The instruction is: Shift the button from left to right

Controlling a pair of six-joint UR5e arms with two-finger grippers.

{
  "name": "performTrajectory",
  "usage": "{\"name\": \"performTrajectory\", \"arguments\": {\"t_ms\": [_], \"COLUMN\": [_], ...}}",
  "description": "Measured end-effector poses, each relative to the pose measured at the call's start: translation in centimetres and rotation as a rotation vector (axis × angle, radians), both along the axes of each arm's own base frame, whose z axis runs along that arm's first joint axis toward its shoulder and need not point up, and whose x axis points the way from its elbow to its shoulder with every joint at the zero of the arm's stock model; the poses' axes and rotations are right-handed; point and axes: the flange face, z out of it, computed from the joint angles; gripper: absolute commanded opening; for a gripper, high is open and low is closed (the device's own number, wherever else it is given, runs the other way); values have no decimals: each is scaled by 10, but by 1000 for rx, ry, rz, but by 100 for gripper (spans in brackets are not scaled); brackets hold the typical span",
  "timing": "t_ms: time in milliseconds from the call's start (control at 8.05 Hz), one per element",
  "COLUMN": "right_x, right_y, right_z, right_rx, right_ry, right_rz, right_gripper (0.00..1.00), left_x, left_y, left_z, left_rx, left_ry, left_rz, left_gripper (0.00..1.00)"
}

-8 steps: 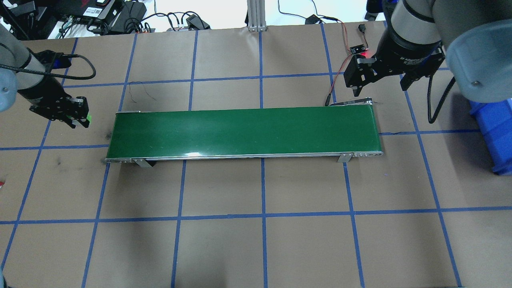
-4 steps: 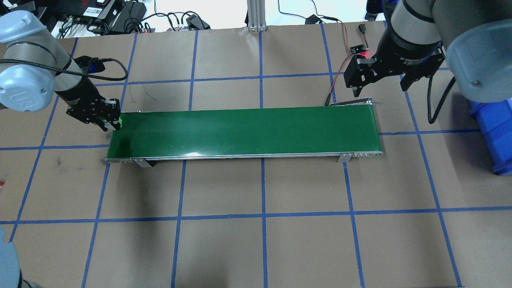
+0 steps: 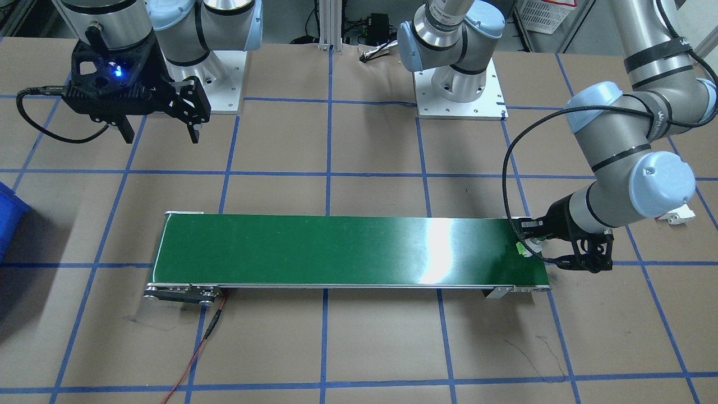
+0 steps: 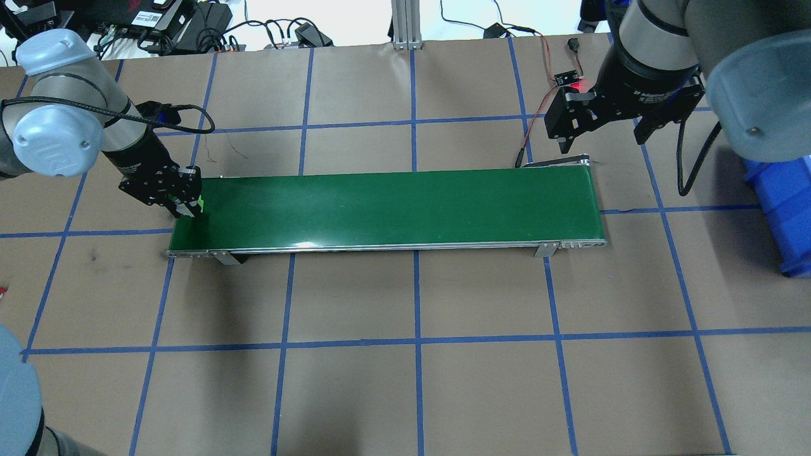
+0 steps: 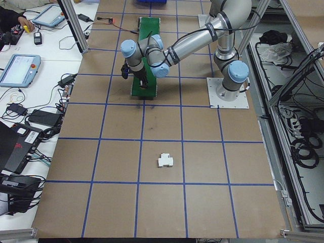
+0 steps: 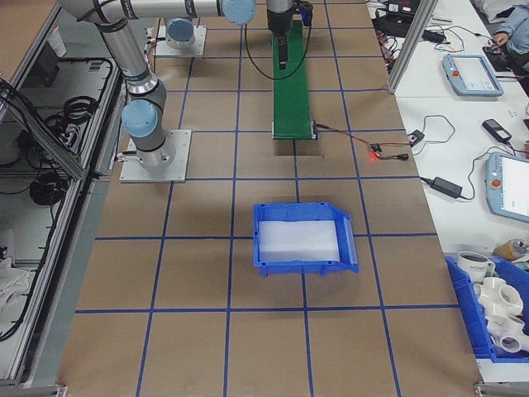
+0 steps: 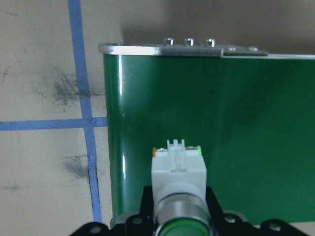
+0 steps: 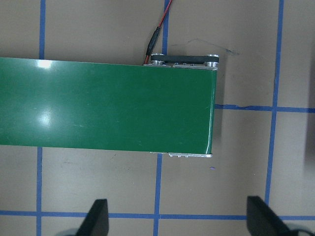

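The left gripper (image 4: 187, 209) clenches the button (image 7: 177, 169) just over the left end of the green conveyor belt (image 4: 393, 206); released tilted, it could roll off the edge. The right gripper (image 4: 599, 130) hangs with fingers spread high near the far end.

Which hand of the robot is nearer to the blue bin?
Right. The right hand hangs high near the belt's end nearest the blue bin; the left hand holds the button at the opposite end.
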Motion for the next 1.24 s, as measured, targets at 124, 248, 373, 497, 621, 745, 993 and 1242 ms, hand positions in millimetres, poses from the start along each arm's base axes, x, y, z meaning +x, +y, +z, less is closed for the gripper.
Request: {"name": "performTrajectory", "arguments": {"t_ms": [124, 248, 373, 497, 621, 745, 993, 1242], "right_x": [0, 0, 0, 0, 0, 0, 0, 0], "right_y": [0, 0, 0, 0, 0, 0, 0, 0], "right_z": [0, 0, 0, 0, 0, 0, 0, -1], "right_rx": [0, 1, 1, 2, 2, 2, 3, 6], "right_ry": [0, 0, 0, 0, 0, 0, 0, -3], "right_rz": [0, 0, -1, -2, -3, -3, -3, 0], "right_gripper": [100, 100, 100, 100, 100, 100, 100, 100], "left_x": [2, 3, 3, -2, -15, -40, -93, -114], "left_y": [-2, -3, -3, -2, 2, 8, 34, 57], "left_z": [-9, -13, -14, -9, 0, 17, 71, 121], "left_rx": [16, 25, 29, 28, 33, 26, -2, -59], "left_ry": [-7, -12, -15, -18, -23, -41, -79, -98], "left_rz": [-3, -5, -6, -8, 3, 31, 94, 139], "left_gripper": [50, 99, 100, 100, 100, 100, 100, 100]}}
